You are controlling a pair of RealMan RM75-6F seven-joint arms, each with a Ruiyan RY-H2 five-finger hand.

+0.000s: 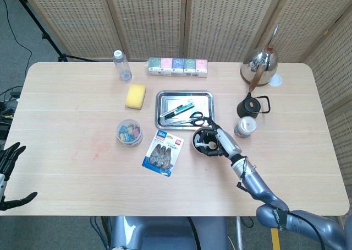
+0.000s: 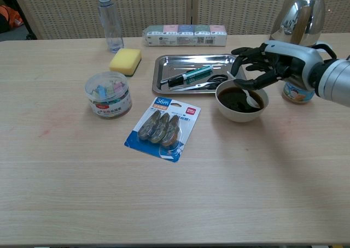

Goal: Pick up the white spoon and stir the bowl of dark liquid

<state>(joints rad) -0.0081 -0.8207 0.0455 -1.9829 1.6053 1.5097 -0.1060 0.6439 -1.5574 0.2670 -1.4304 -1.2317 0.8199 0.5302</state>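
Observation:
A white bowl (image 2: 225, 112) of dark liquid (image 2: 235, 99) stands right of the table's middle, just in front of the metal tray. My right hand (image 2: 266, 69) hovers over the bowl's right rim and holds the white spoon (image 2: 252, 98) by its handle, with the spoon's scoop dipped in the liquid. In the head view the right hand (image 1: 222, 139) lies at the right side of the bowl (image 1: 197, 146), and the spoon (image 1: 207, 145) shows white against the liquid. My left hand (image 1: 7, 175) hangs off the table's left front edge, fingers apart and holding nothing.
Behind the bowl is a metal tray (image 2: 164, 63) with pens and scissors. A blue clip pack (image 2: 163, 129) lies to its left front, with a jar of clips (image 2: 108, 94), a yellow sponge (image 2: 125, 60) and a bottle (image 2: 110, 22) further left. A can (image 2: 295, 92) and a kettle (image 2: 302, 16) stand right.

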